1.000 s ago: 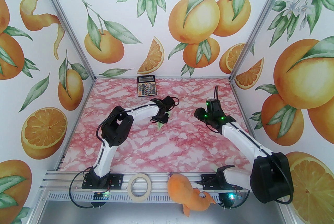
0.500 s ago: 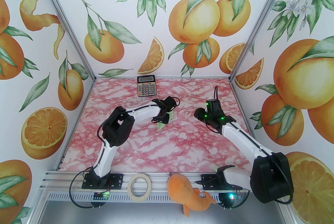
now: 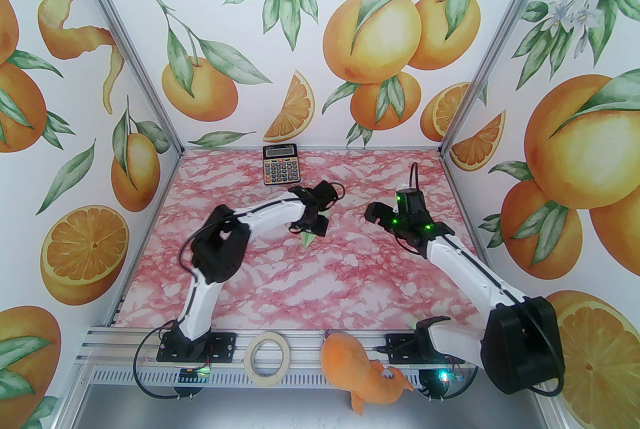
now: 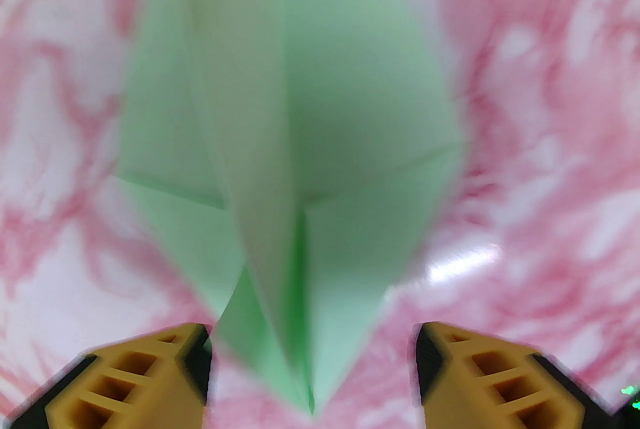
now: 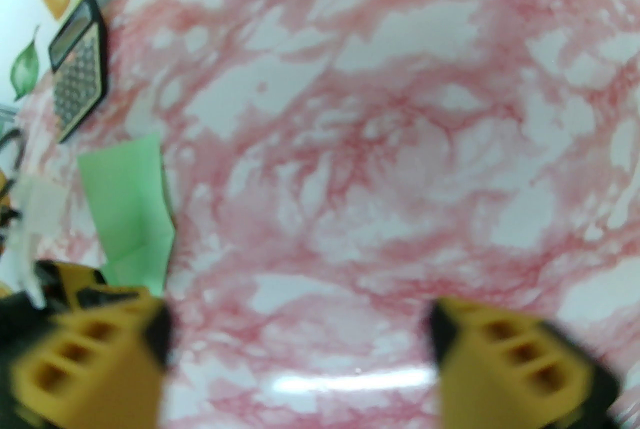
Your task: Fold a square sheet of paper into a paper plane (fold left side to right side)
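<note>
Alt text: White left arm and right arm, black joints, black cables, green lights, black bases at six o'clock; black-tipped orange ribbed fingers.

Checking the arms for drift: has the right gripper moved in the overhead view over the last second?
Yes. The right gripper has shifted slightly left and farther back, toward the calculator.

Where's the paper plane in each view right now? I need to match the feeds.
Top: plane near centre, green tip poking out beneath the left hand.
Left wrist: plane centre frame, its point between the fingers.
Right wrist: plane at left edge.
Landmark: calculator, beyond the plane in top, upper left in right wrist.
</note>
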Controlling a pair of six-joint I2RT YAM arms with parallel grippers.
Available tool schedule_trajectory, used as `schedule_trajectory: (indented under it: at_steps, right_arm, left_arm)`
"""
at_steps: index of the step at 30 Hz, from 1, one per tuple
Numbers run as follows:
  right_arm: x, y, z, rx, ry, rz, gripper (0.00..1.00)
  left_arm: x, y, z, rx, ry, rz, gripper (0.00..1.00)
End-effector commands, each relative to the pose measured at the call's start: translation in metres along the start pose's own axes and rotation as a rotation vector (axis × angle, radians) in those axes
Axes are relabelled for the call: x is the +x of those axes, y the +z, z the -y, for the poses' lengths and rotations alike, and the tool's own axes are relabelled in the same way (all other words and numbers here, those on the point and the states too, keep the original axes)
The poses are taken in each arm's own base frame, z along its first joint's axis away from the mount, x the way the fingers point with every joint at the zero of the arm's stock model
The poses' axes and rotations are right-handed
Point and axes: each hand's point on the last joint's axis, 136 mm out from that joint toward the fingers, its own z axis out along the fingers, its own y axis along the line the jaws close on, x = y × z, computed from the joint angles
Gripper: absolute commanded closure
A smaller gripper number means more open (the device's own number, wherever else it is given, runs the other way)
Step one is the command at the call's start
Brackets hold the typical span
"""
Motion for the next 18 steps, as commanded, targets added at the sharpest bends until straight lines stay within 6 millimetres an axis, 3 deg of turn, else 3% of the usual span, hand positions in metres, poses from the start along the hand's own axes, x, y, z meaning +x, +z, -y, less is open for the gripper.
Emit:
schedule_trajectory:
  at_steps: [1, 5, 9, 12, 13, 14, 15, 18]
  right_arm:
    - [-0.024, -0.018, -0.016, -0.042, -0.054, 0.078, 0.00]
    - [-0.038, -0.031, -0.002, 0.040, -0.084, 0.174, 0.00]
    - [-0.044, -0.036, 0.010, 0.104, -0.181, 0.244, 0.00]
    - [-0.048, -0.038, 0.019, 0.147, -0.193, 0.280, 0.00]
    - [-0.049, -0.038, 0.025, 0.176, -0.196, 0.303, 0.00]
    - [-0.052, -0.032, 0.040, 0.228, -0.242, 0.396, 0.00]
    - [-0.052, -0.029, 0.043, 0.223, -0.301, 0.459, 0.00]
    - [-0.057, -0.028, 0.054, 0.259, -0.326, 0.598, 0.00]
  left_arm:
    - [-0.032, -0.078, -0.016, 0.084, -0.065, 0.160, 0.04]
    - [-0.034, -0.125, -0.068, 0.088, -0.171, 0.295, 0.00]
    - [-0.014, -0.157, -0.160, -0.082, -0.332, 0.442, 0.00]
    - [-0.005, -0.162, -0.185, -0.145, -0.379, 0.475, 0.00]
    - [0.005, -0.164, -0.205, -0.207, -0.418, 0.498, 0.00]
    - [0.033, -0.168, -0.259, -0.376, -0.530, 0.562, 0.00]
    - [0.059, -0.165, -0.296, -0.516, -0.562, 0.636, 0.00]
    - [0.082, -0.152, -0.325, -0.613, -0.527, 0.686, 0.00]
